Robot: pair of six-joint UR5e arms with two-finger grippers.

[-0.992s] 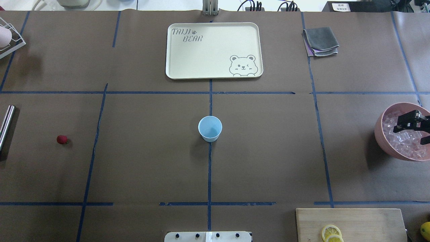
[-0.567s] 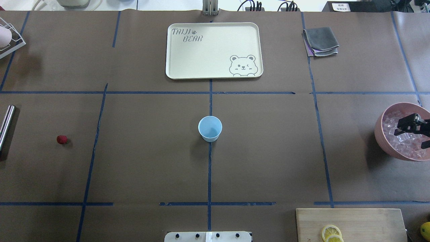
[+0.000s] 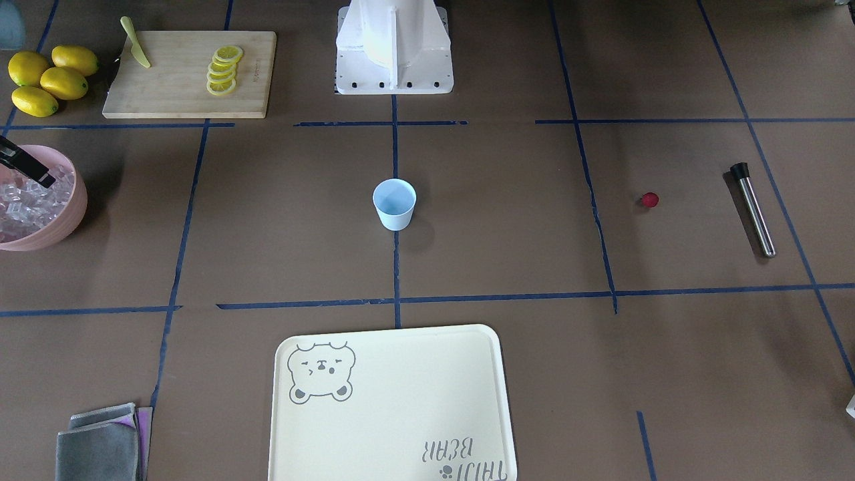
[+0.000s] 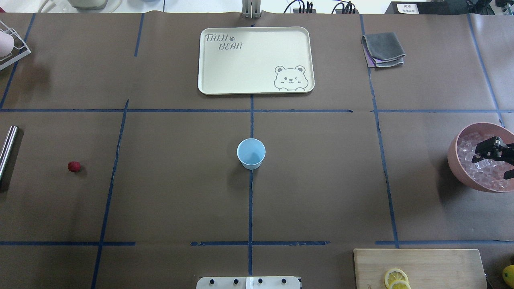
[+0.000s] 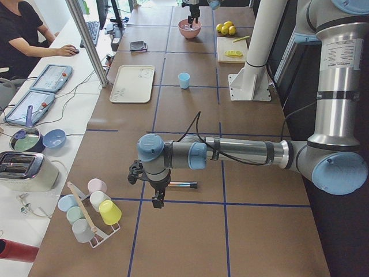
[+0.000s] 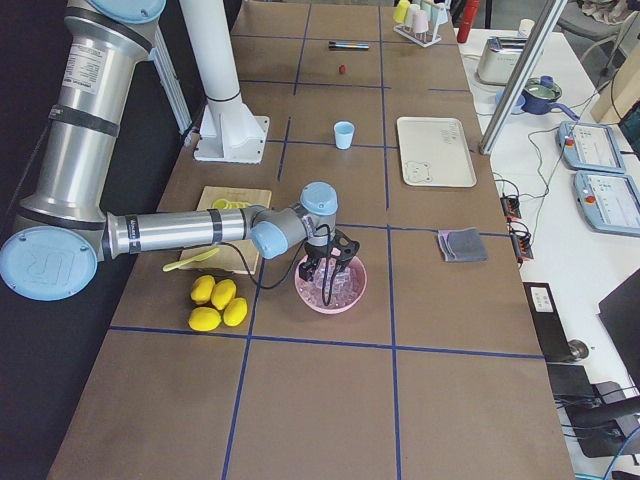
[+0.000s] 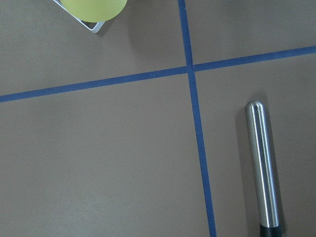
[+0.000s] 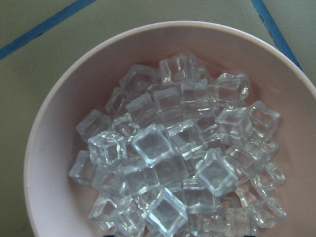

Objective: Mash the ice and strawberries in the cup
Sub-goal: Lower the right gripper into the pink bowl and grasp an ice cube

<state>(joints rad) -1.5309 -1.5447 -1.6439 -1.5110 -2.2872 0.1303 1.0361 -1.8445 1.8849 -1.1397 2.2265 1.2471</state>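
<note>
Black right gripper point(image 4: 490, 164), jaws wide apart, over ice point(image 8: 163, 148)

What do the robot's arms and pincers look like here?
Both arms are silver tubes with light-blue joint caps. The left arm carries a black cable and white label; the right arm has a UR-marked cap. The left pincer and right pincer are black.

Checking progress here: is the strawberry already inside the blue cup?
No, the strawberry lies on the table, far from the empty cup.
</note>
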